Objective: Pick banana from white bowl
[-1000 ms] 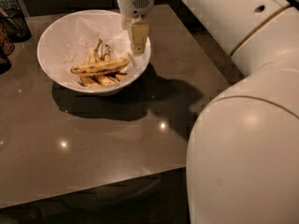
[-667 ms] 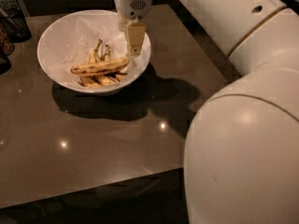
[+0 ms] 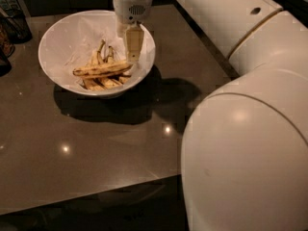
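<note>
The white bowl [image 3: 62, 37] stands at the back left of the dark table. In it lies the banana [image 3: 98, 70], long, dull yellow with brown streaks, across several shorter browned bananas [image 3: 103, 82]. My gripper [image 3: 132, 54] hangs over the bowl's right side. Its tip is just above the right end of the banana. One pale finger [image 3: 134, 41] faces the camera and hides the other.
The dark glossy table [image 3: 96, 138] has its front edge near the bottom. My arm's large white body [image 3: 245, 143] fills the right side. Dark wire containers [image 3: 14, 20] stand at the far left edge.
My gripper has moved a little left and down, further into the bowl towards the banana's right end. The bananas have not moved.
</note>
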`<state>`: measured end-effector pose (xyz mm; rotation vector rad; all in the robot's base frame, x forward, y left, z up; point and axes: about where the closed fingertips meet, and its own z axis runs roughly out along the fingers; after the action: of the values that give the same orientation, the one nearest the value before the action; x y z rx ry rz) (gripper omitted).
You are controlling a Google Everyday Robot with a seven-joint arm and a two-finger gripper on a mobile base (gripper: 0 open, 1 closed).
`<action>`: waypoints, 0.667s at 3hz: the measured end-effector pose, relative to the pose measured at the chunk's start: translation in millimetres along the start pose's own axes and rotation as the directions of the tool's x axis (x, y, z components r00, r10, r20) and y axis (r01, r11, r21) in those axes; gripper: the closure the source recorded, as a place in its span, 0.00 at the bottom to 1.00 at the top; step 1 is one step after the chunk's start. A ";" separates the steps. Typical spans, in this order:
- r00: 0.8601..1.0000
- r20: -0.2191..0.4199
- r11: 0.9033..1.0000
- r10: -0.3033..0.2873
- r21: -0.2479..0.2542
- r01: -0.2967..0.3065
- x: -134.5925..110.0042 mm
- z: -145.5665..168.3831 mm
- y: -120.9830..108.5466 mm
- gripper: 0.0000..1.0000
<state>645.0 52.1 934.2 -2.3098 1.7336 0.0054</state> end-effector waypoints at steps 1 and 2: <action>1.000 0.011 1.000 0.000 -0.029 0.001 -4.8 11.7 0.2 0.36; 1.000 0.028 0.998 0.010 -0.054 -0.009 -5.6 23.0 2.5 0.36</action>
<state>644.4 61.5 912.3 -2.3275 1.7514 0.0875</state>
